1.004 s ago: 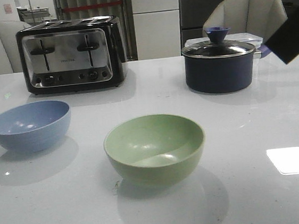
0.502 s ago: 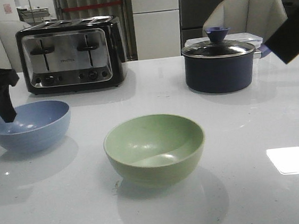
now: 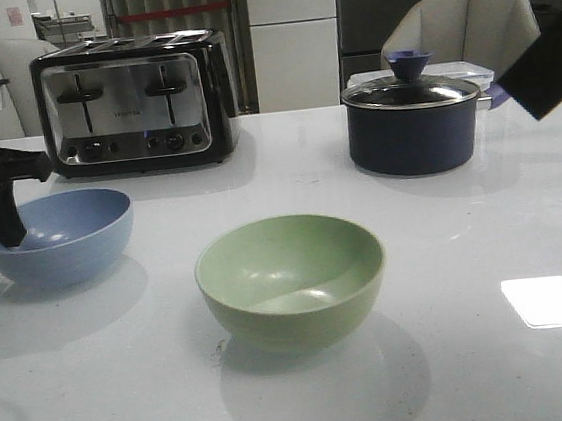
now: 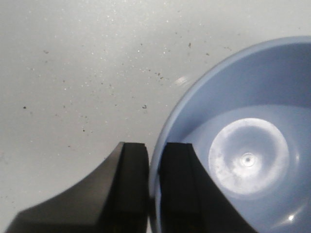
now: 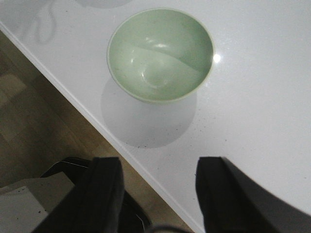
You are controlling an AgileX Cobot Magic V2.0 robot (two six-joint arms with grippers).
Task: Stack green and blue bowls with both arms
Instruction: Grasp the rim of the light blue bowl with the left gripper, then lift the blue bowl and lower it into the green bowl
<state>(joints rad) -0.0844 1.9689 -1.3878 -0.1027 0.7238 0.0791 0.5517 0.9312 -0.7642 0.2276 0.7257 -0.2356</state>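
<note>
The dusty blue bowl [image 3: 63,236] sits at the table's left. My left gripper [image 3: 3,228] is shut on its left rim, one finger inside the bowl and one outside. In the left wrist view the blue bowl [image 4: 243,145] has its rim pinched between the fingers [image 4: 132,184] of the left gripper [image 4: 153,167]. The sage green bowl [image 3: 290,275] sits alone at the table's middle front. My right gripper [image 5: 160,191] is open and empty, high over the table's front edge, well apart from the green bowl [image 5: 160,53]. Only a black part of the right arm [image 3: 547,62] shows in the front view.
A black-and-chrome toaster [image 3: 134,103] stands at the back left. A navy lidded saucepan [image 3: 413,124] stands at the back right, with a clear container [image 3: 458,73] behind it. The table's front edge [image 5: 112,138] and the floor show in the right wrist view.
My left arm came into view from the left and dropped onto the blue bowl's left rim, where it now grips. The bowls and the right arm have not moved.
</note>
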